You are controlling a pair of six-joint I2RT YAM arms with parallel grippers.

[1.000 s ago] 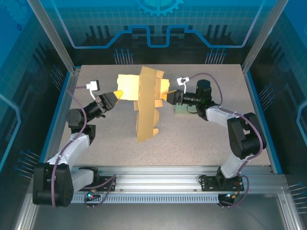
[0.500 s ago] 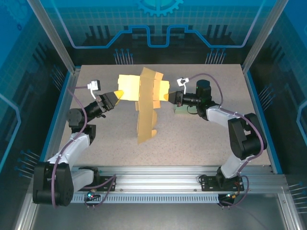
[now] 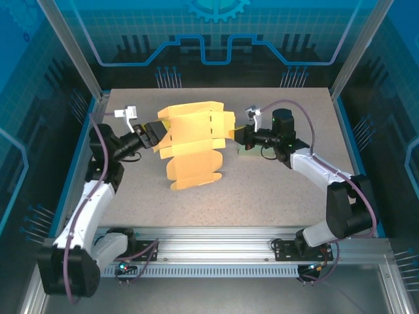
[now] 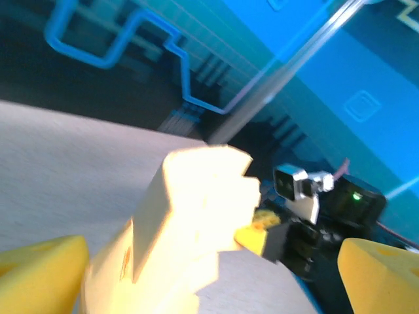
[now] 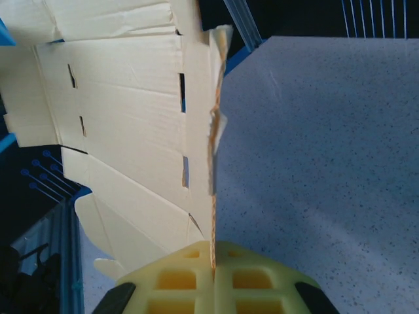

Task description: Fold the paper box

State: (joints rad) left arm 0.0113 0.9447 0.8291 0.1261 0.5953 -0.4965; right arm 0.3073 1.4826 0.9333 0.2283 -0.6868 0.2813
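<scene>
While the right tool pinches the right edge of the flattened paper box, the paper box hangs tilted over the middle of the worktop, with its lower flaps toward the near side. The left tool sits at its left edge, yellow fingers spread wide on either side.

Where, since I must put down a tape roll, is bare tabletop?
Widest: the near strip of table between the paper box and the base rail. Also the far right corner beyond the right gripper. Crowded: the middle, where the left gripper and right gripper flank the box, a small green object below the right.
</scene>
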